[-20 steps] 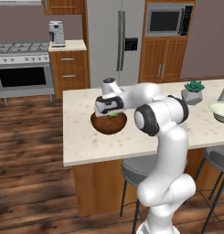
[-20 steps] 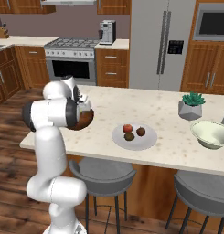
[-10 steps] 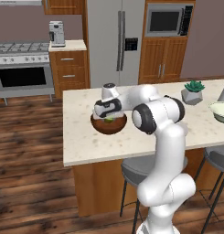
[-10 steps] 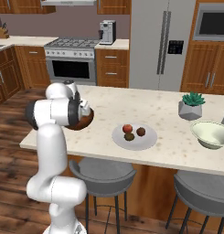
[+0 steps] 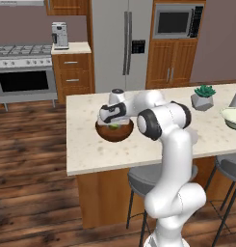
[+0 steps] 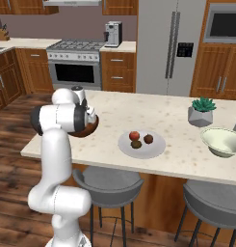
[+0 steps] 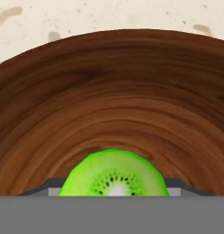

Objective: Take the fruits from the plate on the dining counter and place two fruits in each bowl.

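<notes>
Green kiwi half sits low centre of your hand view, pinched in the gripper over the brown wooden bowl, centre-left on the dining counter. You see no readable writing.

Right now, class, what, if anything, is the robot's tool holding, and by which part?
The tool is shut on the bright green fruit over the brown bowl. The fingers are hidden; they seem to pinch its two opposite sides.
</notes>
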Available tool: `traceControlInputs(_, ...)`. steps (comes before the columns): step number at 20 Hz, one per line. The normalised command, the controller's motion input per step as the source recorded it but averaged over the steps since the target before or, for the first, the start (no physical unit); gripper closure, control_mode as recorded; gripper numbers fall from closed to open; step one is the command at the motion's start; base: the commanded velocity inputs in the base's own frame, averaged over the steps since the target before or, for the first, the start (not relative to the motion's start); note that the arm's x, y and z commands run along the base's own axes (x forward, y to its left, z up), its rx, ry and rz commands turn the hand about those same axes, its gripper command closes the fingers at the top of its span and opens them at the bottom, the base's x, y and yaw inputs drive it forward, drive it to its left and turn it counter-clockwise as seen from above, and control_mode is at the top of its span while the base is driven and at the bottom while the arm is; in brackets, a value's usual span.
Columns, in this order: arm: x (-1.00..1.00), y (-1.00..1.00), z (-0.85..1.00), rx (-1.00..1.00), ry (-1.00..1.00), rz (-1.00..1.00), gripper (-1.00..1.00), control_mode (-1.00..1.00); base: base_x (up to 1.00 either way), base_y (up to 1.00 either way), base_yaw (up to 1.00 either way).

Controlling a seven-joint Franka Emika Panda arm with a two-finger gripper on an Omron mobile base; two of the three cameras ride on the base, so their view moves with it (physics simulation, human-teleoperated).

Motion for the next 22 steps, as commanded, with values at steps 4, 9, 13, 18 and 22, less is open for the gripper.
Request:
traceControlInputs(4, 0.17, 0.11, -0.10, 0.00, 0.00, 0.00, 1.00, -1.00, 0.00, 0.00, 0.00)
traceControlInputs(9, 0.06, 0.08, -0.04, 0.00, 0.00, 0.00, -1.00, -1.00, 0.00, 0.00, 0.00)
traceControlInputs(13, -0.07, 0.00, 0.01, 0.00, 0.00, 0.00, -1.00, -1.00, 0.00, 0.00, 0.00)
traceControlInputs(18, -0.20, 0.00, 0.09, 0.00, 0.00, 0.00, -1.00, -1.00, 0.00, 0.00, 0.00)
traceControlInputs(22, -0.17, 0.00, 0.14, 0.00, 0.00, 0.00, -1.00, -1.00, 0.00, 0.00, 0.00)
